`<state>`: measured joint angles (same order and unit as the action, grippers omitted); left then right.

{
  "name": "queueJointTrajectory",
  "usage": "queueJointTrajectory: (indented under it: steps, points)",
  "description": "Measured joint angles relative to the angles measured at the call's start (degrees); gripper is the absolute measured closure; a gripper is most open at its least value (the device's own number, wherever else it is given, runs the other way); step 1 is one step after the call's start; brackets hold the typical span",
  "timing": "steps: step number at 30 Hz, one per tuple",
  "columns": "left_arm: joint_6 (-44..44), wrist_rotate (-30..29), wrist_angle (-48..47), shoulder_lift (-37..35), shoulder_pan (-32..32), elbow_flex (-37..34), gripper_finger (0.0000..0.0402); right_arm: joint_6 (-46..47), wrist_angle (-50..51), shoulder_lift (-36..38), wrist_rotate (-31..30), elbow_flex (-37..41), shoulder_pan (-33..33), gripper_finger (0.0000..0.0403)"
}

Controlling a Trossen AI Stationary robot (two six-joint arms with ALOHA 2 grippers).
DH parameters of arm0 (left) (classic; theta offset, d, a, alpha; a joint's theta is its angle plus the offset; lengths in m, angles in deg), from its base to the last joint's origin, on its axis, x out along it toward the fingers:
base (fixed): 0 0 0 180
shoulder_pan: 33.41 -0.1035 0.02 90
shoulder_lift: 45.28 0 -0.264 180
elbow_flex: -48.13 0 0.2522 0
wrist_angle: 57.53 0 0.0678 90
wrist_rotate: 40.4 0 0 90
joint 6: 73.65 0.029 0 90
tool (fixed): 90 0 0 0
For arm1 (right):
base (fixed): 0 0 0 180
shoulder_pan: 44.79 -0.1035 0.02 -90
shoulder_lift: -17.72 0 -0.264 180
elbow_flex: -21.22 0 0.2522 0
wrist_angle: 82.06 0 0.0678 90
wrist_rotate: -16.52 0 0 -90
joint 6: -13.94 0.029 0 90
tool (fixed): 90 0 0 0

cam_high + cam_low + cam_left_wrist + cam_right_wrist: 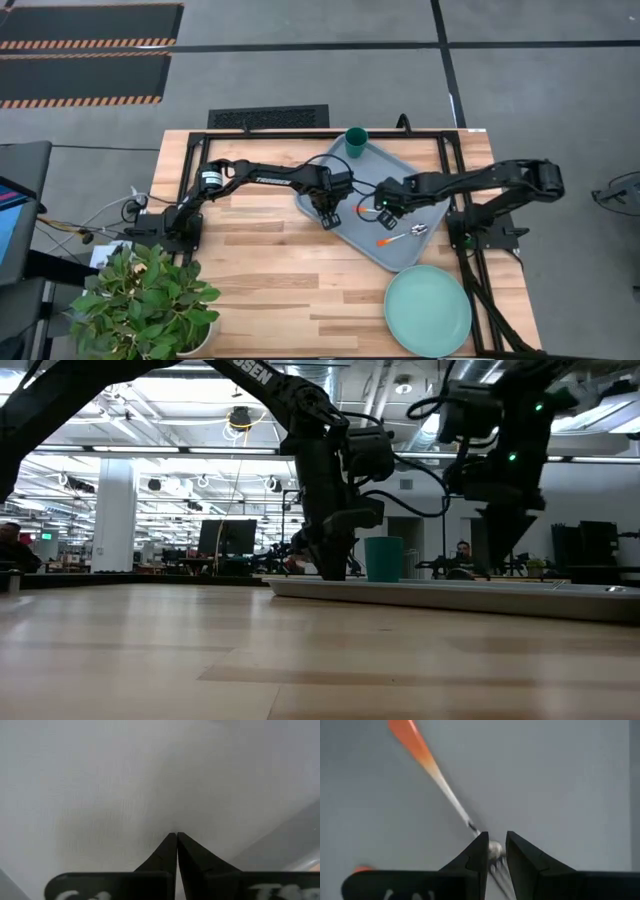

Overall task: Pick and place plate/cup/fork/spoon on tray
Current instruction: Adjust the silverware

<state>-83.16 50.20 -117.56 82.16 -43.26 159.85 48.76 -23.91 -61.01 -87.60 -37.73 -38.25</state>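
Right gripper (496,851) part open above thin silver metal neck of fork (451,796), tines down between the dark wedge-shaped fingers (477,857), tapered orange handle angled up and away. In high view, right gripper (384,211) above middle of tray (390,165). Left gripper (177,851) shut, fingers pressed flat together, nothing held, tips down over smooth matte pale floor of tray; in high view left gripper (329,215) at tray's edge on the left-arm side. Tray: light blue-grey, rectangular, rounded corners, raised rim, set askew on table (260,280). On tray: cup (356,141), dark green, round, upright at far corner; spoon (403,236), silver bowl, orange handle, lying flat near plate-side rim. Plate (428,311), round, pale mint green, plain rim, on table just beside tray, off it. Table: light wood planks, visible grain. Leafy potted plant (145,298) at one near corner. Beyond: grey floor, hazard-striped mats; open hall with ceiling lights, seated person (461,552) behind.
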Motion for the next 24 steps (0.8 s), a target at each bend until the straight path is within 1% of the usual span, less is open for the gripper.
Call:
queueJointTrajectory:
  steps: [7,9,12,18,24]
  points:
    - [-1.0,0.09,0.49,0.04,-0.02,0.0,0.0401,-8.83,-8.53,-4.35,-1.24,0.38,3.94,0.0313]
    - [-1.06,0.07,0.45,0.06,0.0,-0.02,0.0401,-10.2,-10.91,-5.65,-0.92,1.16,4.52,0.0313]
    - [-1.07,0.07,0.46,0.07,-0.01,-0.02,0.0401,-11.23,-11.7,-7.5,-0.06,1.66,4.82,0.0313]
    - [-1.06,0.09,0.59,0.07,0.0,-0.02,0.0401,-12.44,-11.95,-8.59,4.89,1.64,3.04,0.0313]
    - [-0.95,0.23,0.92,0.07,0.01,-0.02,0.0401,-13.83,-11.25,-6.35,5.91,1.66,-0.59,0.0313]
